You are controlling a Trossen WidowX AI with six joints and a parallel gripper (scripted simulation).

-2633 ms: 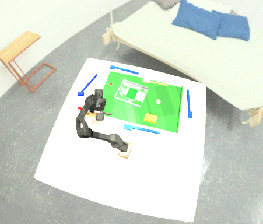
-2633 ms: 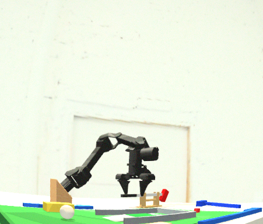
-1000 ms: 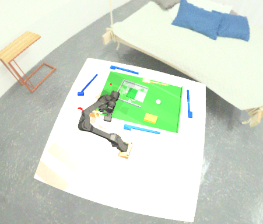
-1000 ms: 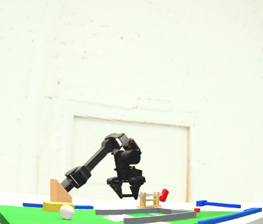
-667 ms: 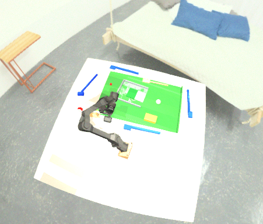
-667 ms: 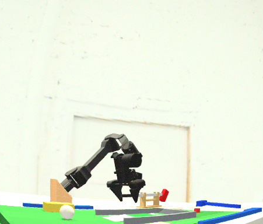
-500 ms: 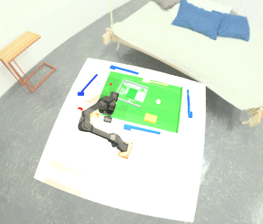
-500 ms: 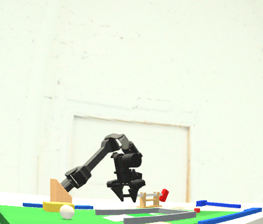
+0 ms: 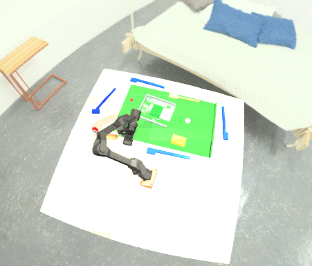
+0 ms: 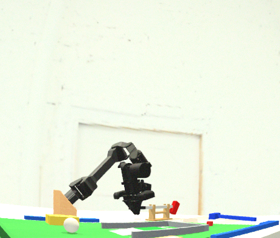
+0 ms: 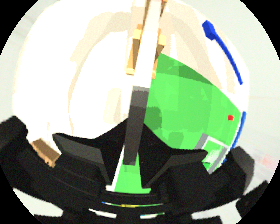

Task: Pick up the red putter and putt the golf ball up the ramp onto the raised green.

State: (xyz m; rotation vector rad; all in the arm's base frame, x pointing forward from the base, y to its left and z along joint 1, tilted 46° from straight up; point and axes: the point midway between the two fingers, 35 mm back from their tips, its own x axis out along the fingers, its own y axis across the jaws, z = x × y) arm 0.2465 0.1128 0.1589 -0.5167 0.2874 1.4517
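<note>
The red putter (image 9: 95, 129) (image 10: 174, 207) (image 11: 137, 105) lies across a small wooden stand (image 9: 113, 136) (image 10: 152, 212), its red head beyond the stand and its dark grip on the near side. My gripper (image 10: 136, 212) (image 11: 134, 121) points down and is shut on the dark grip; the fingertips are partly hidden in the top view. The white golf ball (image 9: 187, 120) (image 10: 71, 225) rests on the green mat (image 9: 200, 118) (image 10: 30, 229). A small green patch (image 9: 156, 111) (image 10: 149, 229) sits beside a white surface (image 9: 167, 115) inside grey walls (image 9: 153, 122) (image 10: 170, 231).
Several blue putters lie around the mat, one (image 9: 172, 154) between the arm base (image 9: 149, 182) and the mat, another (image 9: 104, 101) (image 10: 236, 217) at the far left. A yellow block (image 9: 178, 140) (image 10: 58, 219) is near the ball. A red cube (image 9: 131, 100) (image 10: 210, 223) (image 11: 230, 118) is by the walls.
</note>
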